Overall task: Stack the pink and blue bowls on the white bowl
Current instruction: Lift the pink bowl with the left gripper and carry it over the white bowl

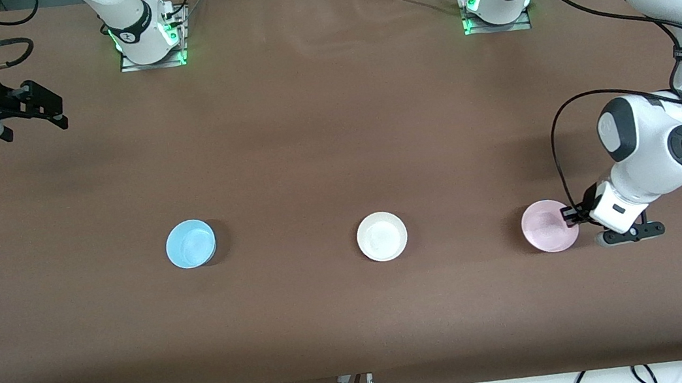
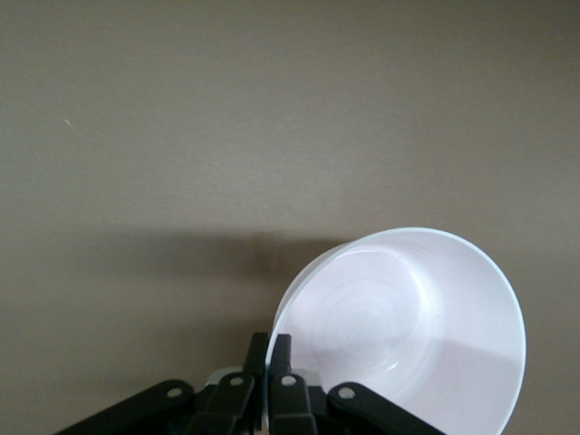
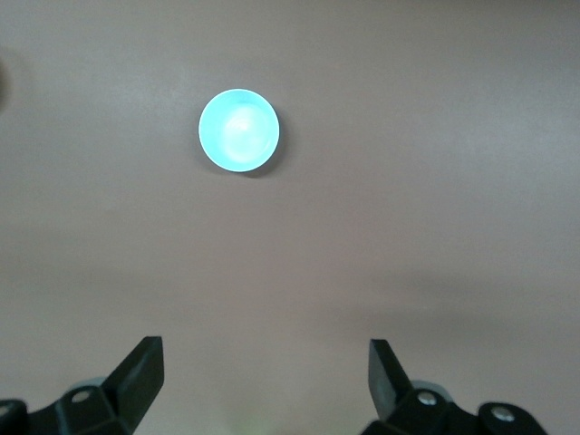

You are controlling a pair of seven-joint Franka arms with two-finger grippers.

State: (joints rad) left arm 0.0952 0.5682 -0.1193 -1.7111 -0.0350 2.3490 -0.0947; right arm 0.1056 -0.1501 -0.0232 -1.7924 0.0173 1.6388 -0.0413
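Pink bowl point(image 1: 548, 227): smooth pale plastic, round, near the counter's point(image 1: 331, 120) left-arm end, rim pinched by the left hand point(image 1: 571, 215), fingers clamped on the thin wall and the bowl looking tilted in the left wrist view. White bowl point(image 1: 382, 236) mid-counter, plain, glossy, unmarked. Blue bowl point(image 1: 190, 243) toward the right-arm end, sky blue, same round shape. All three well apart in a row. Right hand point(image 1: 43, 105) waits spread wide, holding nothing, over the counter's right-arm edge. Counter surface matte brown. No readable writing on the bowls.

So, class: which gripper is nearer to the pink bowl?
Left. The left gripper is shut on the pink bowl rim; the right gripper waits high at the right arm's end of the table.
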